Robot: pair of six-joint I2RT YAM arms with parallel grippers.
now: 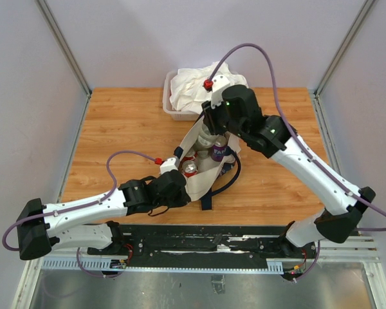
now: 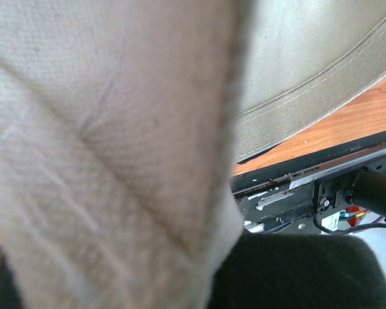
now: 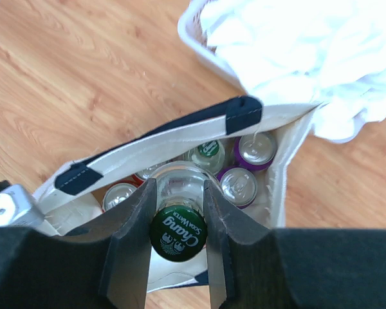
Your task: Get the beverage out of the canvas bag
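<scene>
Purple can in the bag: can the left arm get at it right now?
Probably not. The left gripper sits at the near rim of the canvas bag, apparently holding it, and the right gripper, shut on the green-capped bottle, hangs over the opening near the purple can.

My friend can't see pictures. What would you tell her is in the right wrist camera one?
The right gripper clamps a glass bottle with a green cap, seen from above, over the open canvas bag. Several cans stand inside the bag, and a tub of white cloth sits beyond on the wooden table.
</scene>
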